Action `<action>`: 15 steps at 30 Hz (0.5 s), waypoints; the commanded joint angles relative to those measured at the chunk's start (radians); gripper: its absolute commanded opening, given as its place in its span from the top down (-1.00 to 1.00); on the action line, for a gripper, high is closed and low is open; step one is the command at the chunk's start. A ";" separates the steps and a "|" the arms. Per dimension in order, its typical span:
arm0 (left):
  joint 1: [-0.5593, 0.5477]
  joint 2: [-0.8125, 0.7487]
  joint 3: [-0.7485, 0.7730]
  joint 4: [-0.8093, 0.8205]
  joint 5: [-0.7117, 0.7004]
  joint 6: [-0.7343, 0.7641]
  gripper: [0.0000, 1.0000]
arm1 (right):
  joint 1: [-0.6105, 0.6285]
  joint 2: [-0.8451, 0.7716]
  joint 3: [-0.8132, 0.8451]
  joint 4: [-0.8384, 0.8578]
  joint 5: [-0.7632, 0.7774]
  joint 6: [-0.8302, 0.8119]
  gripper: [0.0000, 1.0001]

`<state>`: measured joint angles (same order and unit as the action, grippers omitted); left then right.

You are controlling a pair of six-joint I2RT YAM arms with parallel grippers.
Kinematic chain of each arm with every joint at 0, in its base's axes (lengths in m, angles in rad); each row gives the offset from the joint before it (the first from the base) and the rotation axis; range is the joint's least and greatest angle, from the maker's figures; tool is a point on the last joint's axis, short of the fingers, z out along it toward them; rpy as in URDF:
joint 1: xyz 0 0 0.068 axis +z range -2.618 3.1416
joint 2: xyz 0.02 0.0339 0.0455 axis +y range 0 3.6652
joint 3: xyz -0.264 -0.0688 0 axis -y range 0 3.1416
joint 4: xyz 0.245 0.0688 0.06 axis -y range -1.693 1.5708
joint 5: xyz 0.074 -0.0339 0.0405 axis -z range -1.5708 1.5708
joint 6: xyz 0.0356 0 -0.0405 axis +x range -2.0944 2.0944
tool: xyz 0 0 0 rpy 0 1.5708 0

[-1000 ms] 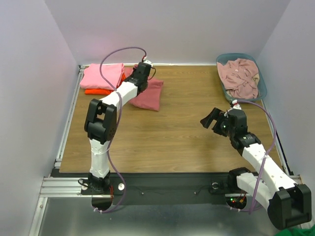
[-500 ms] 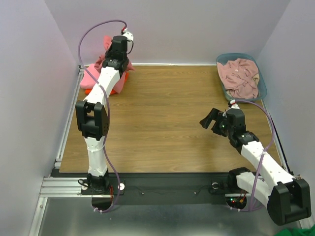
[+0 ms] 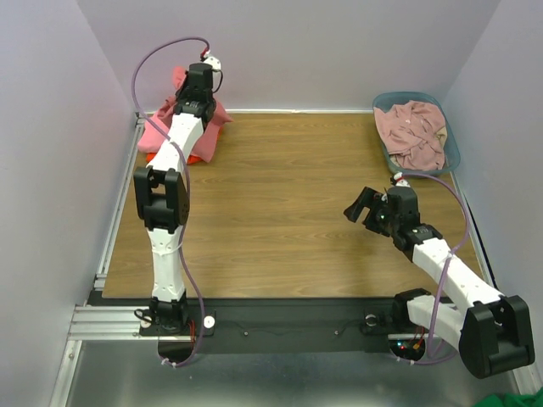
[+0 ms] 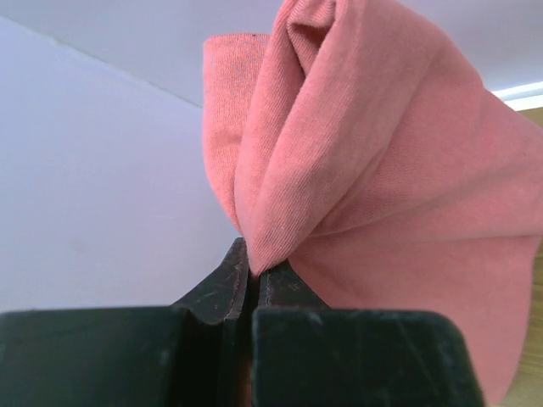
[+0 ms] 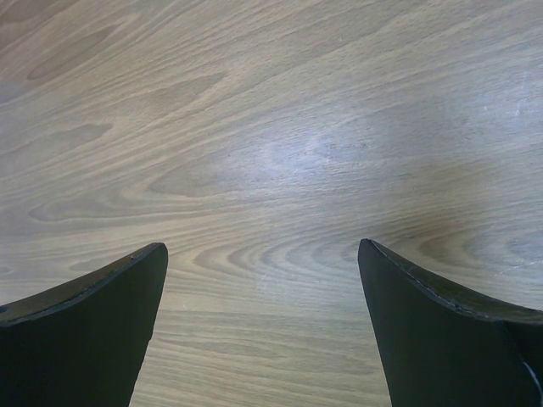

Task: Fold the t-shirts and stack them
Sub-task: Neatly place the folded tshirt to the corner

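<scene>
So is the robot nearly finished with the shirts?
About halfway. Done: a bright pink t-shirt lies on an orange t-shirt in the far left corner, looking folded. In hand: the left gripper is shut on the coral-red t-shirt, lifted over that pile. Left: the pale pink t-shirt lies crumpled in the basket, and the right gripper hangs open over the table.

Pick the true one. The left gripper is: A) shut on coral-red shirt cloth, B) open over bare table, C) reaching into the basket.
A: in the left wrist view the left gripper is pinched shut on a fold of the coral-red t-shirt.
</scene>
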<state>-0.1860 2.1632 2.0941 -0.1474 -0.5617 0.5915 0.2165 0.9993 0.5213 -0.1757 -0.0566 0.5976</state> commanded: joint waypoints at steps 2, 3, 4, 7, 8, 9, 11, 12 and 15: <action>0.065 0.061 0.055 0.092 -0.087 -0.033 1.00 | -0.002 0.012 0.031 0.048 0.029 -0.016 -1.00; 0.083 0.072 0.053 0.095 -0.092 -0.041 1.00 | -0.002 0.012 0.031 0.047 0.028 -0.016 -1.00; 0.092 0.092 0.053 0.095 -0.092 -0.051 1.00 | -0.002 0.009 0.031 0.047 0.023 -0.018 -1.00; 0.131 0.144 0.076 0.091 -0.089 -0.104 1.00 | -0.002 0.002 0.029 0.047 0.023 -0.016 -1.00; 0.140 0.158 0.087 0.091 -0.102 -0.114 0.46 | -0.003 0.002 0.026 0.047 0.024 -0.015 -1.00; 0.148 0.173 0.112 0.091 -0.116 -0.134 -0.65 | 0.000 0.002 0.025 0.047 0.024 -0.015 -1.00; 0.169 0.201 0.124 0.094 -0.141 -0.157 -0.97 | -0.002 0.002 0.023 0.047 0.017 -0.013 -1.00; 0.175 0.204 0.135 0.082 -0.144 -0.192 -0.97 | -0.002 0.004 0.025 0.047 0.015 -0.013 -1.00; 0.206 0.204 0.177 0.042 -0.141 -0.255 -0.97 | -0.003 0.002 0.022 0.044 0.009 -0.009 -1.00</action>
<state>-0.0048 2.4180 2.1597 -0.1257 -0.6579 0.4385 0.2165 1.0103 0.5213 -0.1711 -0.0513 0.5980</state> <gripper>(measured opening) 0.983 0.998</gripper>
